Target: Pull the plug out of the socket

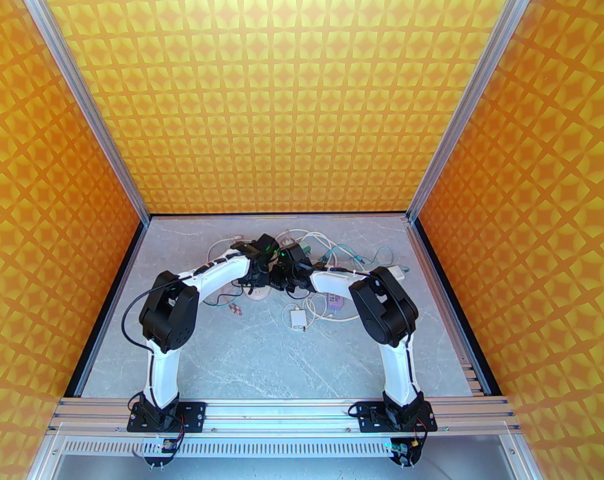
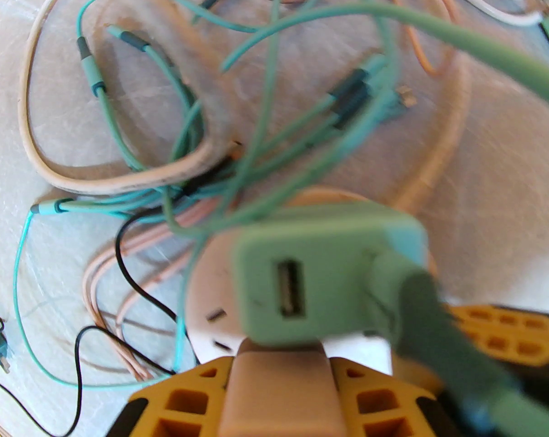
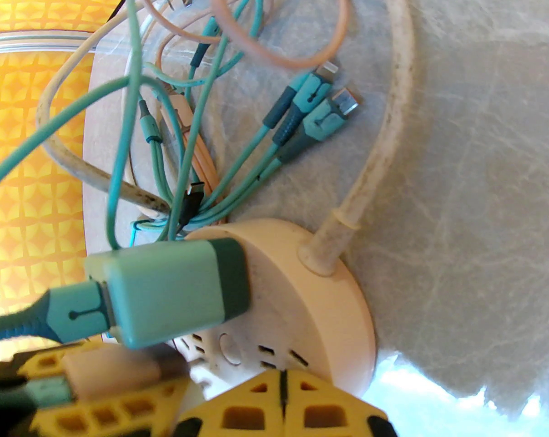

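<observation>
The socket (image 3: 329, 289) is a round cream disc lying on the table, also seen as socket (image 1: 259, 294) and socket (image 2: 210, 307). A green USB plug (image 3: 165, 285) sits in its face, close up as green plug (image 2: 329, 262), with a green cable leaving it. Beside it a pink plug (image 2: 279, 380) is clamped between the yellow fingers of my left gripper (image 2: 279, 408); the same pink plug (image 3: 115, 367) shows at the socket's face. My right gripper (image 3: 281, 394) is shut, its tips resting on the socket's face. Both grippers meet mid-table: left gripper (image 1: 259, 278), right gripper (image 1: 281, 283).
A tangle of teal, pink, black and white cables (image 2: 174, 162) lies around the socket, with loose USB ends (image 3: 329, 107). A thick white cord (image 3: 392, 130) leaves the socket. A white adapter (image 1: 297, 318) and a purple one (image 1: 336, 300) lie nearer. Patterned walls enclose the table.
</observation>
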`<control>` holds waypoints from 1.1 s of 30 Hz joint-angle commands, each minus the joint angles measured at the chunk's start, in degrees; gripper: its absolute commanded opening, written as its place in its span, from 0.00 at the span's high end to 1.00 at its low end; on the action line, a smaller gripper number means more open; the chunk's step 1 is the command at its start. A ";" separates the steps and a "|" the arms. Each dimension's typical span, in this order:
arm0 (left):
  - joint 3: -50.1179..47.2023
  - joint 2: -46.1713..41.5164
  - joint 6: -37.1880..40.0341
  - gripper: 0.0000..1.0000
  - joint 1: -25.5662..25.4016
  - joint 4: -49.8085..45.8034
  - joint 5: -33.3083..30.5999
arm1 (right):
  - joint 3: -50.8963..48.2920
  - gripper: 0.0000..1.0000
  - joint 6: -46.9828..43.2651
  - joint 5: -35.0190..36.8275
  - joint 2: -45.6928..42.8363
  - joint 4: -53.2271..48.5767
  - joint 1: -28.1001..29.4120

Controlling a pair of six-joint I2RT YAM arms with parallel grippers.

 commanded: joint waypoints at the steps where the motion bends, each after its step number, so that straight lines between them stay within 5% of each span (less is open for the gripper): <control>1: 5.45 3.50 2.50 0.91 -4.73 -2.47 -0.59 | -1.90 1.00 0.24 5.83 6.14 -8.79 1.21; 6: 5.57 3.98 2.32 0.91 -5.22 -3.39 -2.75 | -1.62 1.00 -0.15 6.44 6.19 -9.42 1.42; 12: -6.38 -4.33 -2.00 0.91 0.97 7.70 8.76 | -1.62 1.00 -0.37 6.71 6.12 -9.76 1.43; 23: 9.91 6.87 3.05 0.92 -5.95 -6.93 -2.80 | -1.56 1.00 -0.20 6.77 6.49 -9.59 1.55; 33: 0.19 -8.02 2.00 0.91 -2.74 -1.09 -2.11 | -1.49 1.00 -0.37 7.24 5.52 -9.77 1.55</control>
